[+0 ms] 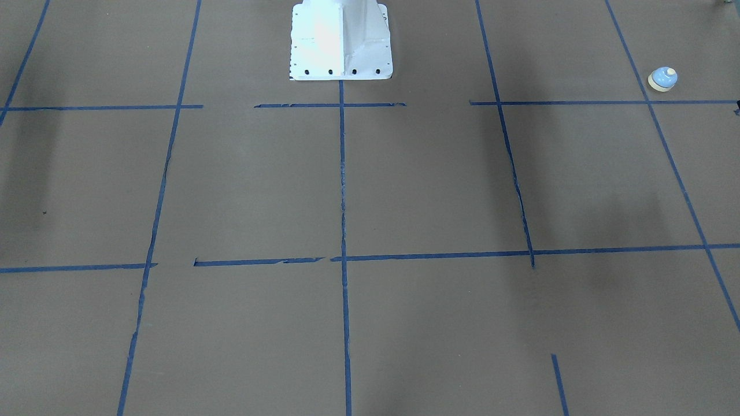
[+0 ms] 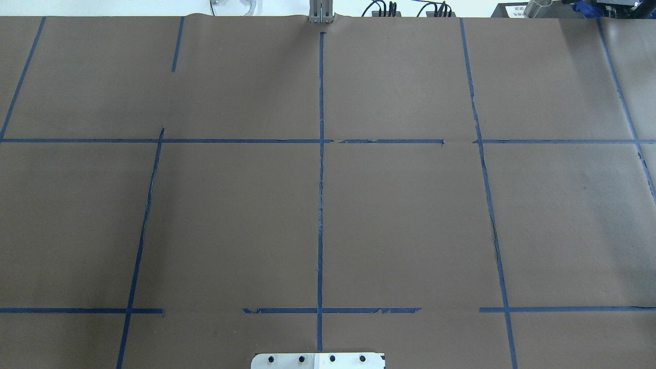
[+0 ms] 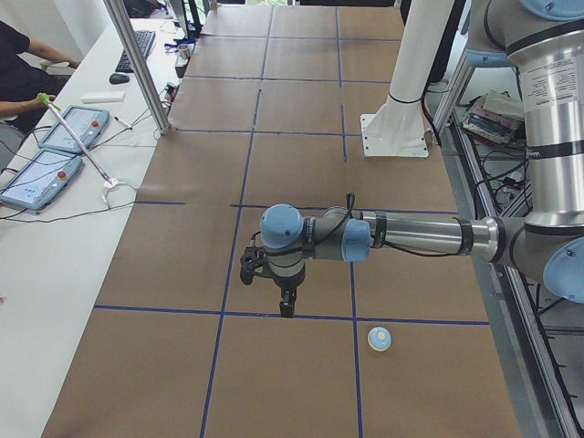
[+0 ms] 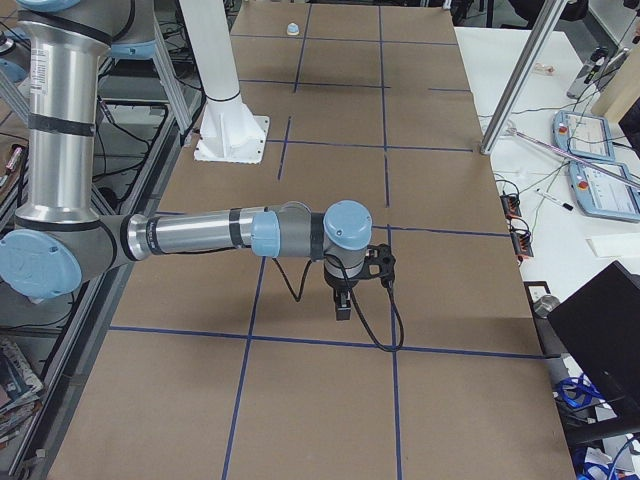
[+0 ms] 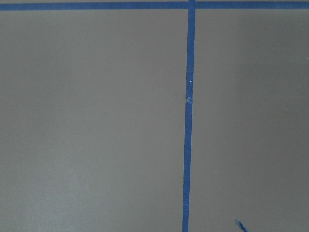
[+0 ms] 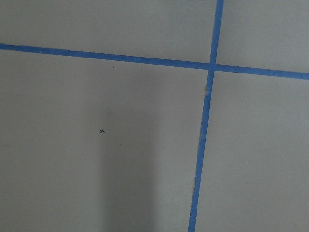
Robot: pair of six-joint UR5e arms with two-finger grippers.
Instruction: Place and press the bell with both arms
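Observation:
The bell [image 1: 662,79] stands on the brown table cover near the table's end on my left; it also shows in the exterior left view [image 3: 380,339] and, far off, in the exterior right view [image 4: 293,29]. My left gripper [image 3: 286,308] points down above a blue tape line, apart from the bell, which lies beside it toward the robot's side. My right gripper [image 4: 341,308] points down near the opposite end of the table, far from the bell. I cannot tell whether either gripper is open or shut. Both wrist views show only brown cover and blue tape.
The white pedestal base [image 1: 341,40] stands at the robot's side of the table. A metal post [image 3: 137,64] rises at the far edge. A white desk with tablets [image 3: 55,155] and a seated person lies beyond it. A black laptop [image 4: 600,330] sits off the right end.

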